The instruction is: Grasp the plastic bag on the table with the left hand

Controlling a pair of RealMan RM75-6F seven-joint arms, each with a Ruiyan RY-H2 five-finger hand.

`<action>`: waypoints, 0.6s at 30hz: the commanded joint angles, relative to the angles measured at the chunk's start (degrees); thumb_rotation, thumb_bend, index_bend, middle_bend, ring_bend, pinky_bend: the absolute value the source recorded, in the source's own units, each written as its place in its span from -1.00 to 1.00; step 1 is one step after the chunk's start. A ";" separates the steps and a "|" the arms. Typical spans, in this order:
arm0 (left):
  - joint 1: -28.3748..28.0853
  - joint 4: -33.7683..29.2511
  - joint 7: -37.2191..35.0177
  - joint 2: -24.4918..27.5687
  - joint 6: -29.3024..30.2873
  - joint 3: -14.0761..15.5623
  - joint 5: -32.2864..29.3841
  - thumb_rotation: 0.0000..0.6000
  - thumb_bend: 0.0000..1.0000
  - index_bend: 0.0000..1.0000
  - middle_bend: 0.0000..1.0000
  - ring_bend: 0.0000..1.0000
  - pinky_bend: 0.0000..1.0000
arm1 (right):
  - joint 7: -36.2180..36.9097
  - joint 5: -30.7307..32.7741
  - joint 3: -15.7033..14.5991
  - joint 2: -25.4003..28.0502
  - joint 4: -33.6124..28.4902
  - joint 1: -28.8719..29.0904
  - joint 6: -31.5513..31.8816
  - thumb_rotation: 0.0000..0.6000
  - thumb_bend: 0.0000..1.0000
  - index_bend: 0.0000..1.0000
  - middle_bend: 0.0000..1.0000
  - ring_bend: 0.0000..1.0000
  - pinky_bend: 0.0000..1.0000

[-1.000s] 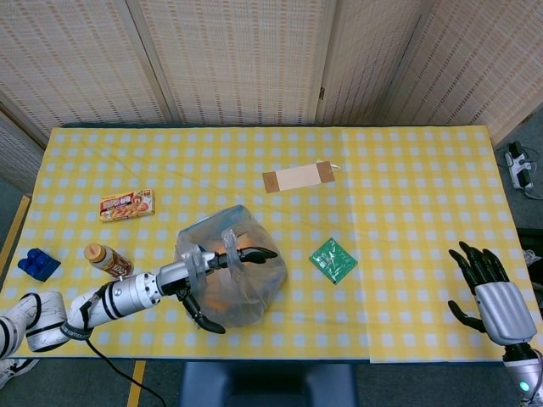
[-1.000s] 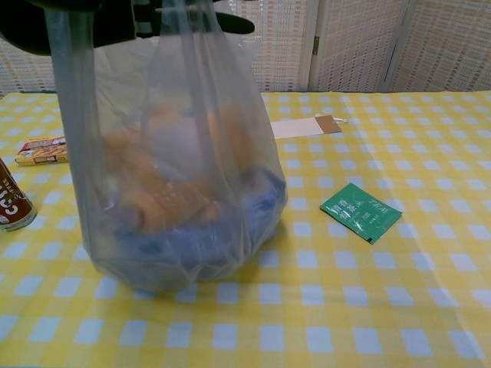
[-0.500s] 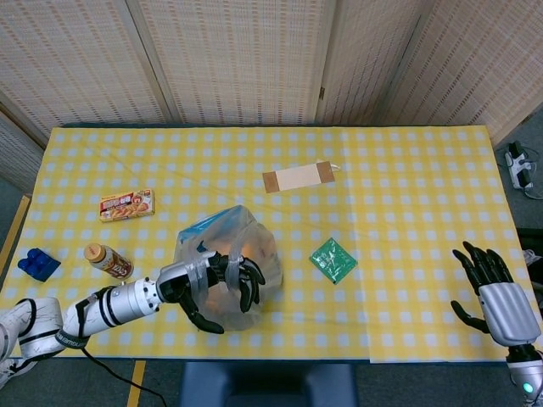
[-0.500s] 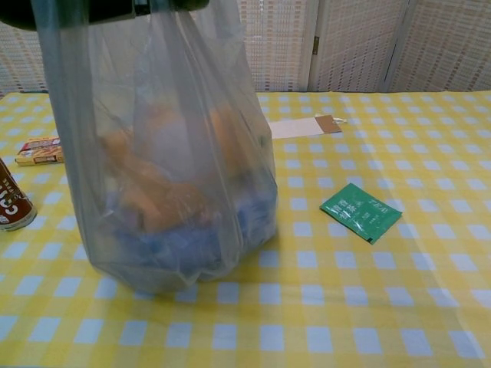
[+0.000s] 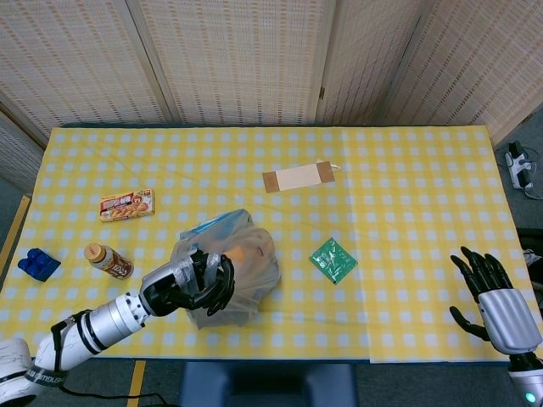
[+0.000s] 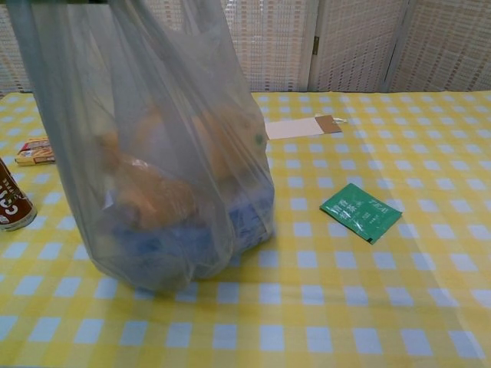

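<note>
Bulging translucent plastic bag (image 6: 165, 176) — orange and blue contents — in left robot hand (image 5: 197, 284)

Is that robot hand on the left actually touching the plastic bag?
Touching. In the head view the left hand has its dark fingers curled over the gathered top of the plastic bag, with no gap showing. The chest view cuts the hand off.

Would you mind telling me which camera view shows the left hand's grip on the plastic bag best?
The head view: the left hand is seen closed around the top of the plastic bag. The chest view shows the bag large and close, standing on the table, but the hand is cut off above the frame.
</note>
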 commanded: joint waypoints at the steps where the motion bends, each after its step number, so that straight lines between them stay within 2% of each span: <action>1: 1.62 -2.46 -2.90 1.81 -1.19 -0.74 -2.51 1.00 0.30 0.15 0.63 0.28 0.52 | -0.10 -0.36 -0.15 -0.04 0.05 -0.17 0.32 1.00 -0.33 -1.00 -1.00 -1.00 -1.00; 6: 2.52 -3.47 -4.74 5.11 -1.97 -3.20 -3.72 1.00 0.30 0.14 0.63 0.28 0.52 | 0.07 -0.81 -0.33 -0.04 -0.05 -0.43 0.82 1.00 -0.33 -1.00 -1.00 -1.00 -1.00; 10: 2.51 -6.11 -5.89 10.98 -2.70 -6.32 -4.64 1.00 0.30 0.14 0.63 0.28 0.52 | 0.57 -0.54 -0.16 0.17 -0.19 -0.86 1.55 1.00 -0.33 -1.00 -1.00 -1.00 -1.00; 18: 4.22 -11.42 -8.17 23.88 -0.09 -13.59 -7.07 1.00 0.30 0.15 0.63 0.28 0.52 | 0.61 -1.95 -0.62 0.27 -0.24 -1.60 3.09 1.00 -0.33 -1.00 -1.00 -1.00 -1.00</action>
